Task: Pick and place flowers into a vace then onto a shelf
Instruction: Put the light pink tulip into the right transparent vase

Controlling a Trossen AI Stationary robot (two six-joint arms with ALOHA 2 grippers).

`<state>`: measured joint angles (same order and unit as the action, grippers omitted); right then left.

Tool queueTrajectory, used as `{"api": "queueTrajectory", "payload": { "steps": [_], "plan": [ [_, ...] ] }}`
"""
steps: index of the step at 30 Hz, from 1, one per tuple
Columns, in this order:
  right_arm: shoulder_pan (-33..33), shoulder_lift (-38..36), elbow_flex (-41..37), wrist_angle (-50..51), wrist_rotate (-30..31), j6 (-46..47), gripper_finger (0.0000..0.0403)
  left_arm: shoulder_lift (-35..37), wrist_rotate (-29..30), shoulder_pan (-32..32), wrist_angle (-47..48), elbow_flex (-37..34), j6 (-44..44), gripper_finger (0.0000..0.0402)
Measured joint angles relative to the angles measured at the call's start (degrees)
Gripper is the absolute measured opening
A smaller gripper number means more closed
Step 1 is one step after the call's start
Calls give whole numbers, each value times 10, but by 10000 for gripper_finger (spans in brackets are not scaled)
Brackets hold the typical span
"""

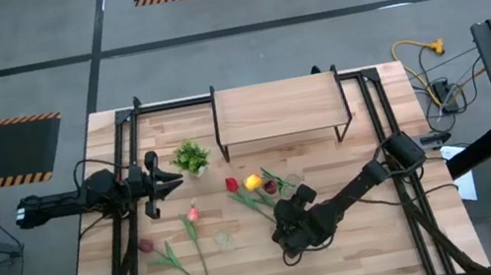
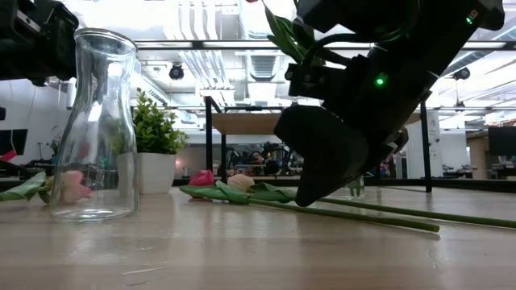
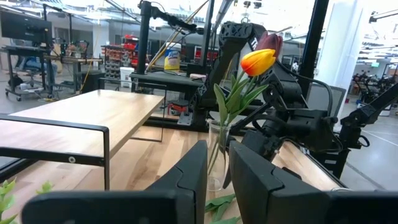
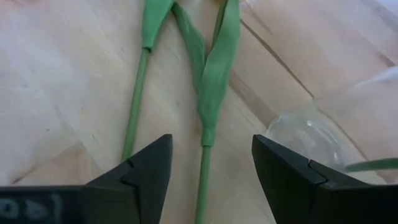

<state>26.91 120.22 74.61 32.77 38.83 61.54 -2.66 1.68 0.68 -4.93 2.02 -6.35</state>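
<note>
Several tulips lie flat on the table. A red one [image 1: 231, 185] and its neighbour stretch their stems [image 2: 363, 211] toward my right gripper [image 1: 287, 235]. A pink tulip [image 1: 193, 211] and a darker one [image 1: 147, 245] lie further left. A glass vase [image 3: 217, 155] holds a yellow tulip [image 3: 258, 61] and a maroon tulip [image 3: 271, 42]. An empty glass vase [image 2: 89, 121] stands near the table's front. The shelf [image 1: 276, 112] stands at the far edge. My right gripper [image 4: 208, 168] is open, low over the table, with its fingers either side of one stem [image 4: 204, 180]. My left gripper [image 1: 172, 178] hovers at the left with a narrow gap between its fingers, pointing toward the filled vase.
A small bushy green plant in a white pot [image 1: 191, 157] stands between the left gripper and the shelf. The filled vase's base [image 4: 311, 134] is close beside the right gripper. Black frame rails [image 1: 132, 236] run along both sides of the table.
</note>
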Motion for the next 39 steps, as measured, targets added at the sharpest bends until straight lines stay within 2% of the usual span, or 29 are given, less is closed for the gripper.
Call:
{"api": "queueTrajectory", "payload": {
  "steps": [5, 20, 26, 31, 39],
  "plan": [
    [-3, -1, 0, -2, -24, 1, 178, 0, 0, 0, 0, 0, 0, 51],
    [-3, -3, 1, -3, -72, -10, 18, 0, 0, 0, 0, 0, 0, 51],
    [-4, -12, 1, 9, -97, -20, 10, 0, 0, 0, 0, 0, 0, 51],
    [3, -32, -2, 61, -130, -4, 9, 0, 0, 0, 0, 0, 0, 51],
    [36, -76, -2, 106, -129, -2, 9, 0, 0, 0, 0, 0, 0, 51]
  ]
}}
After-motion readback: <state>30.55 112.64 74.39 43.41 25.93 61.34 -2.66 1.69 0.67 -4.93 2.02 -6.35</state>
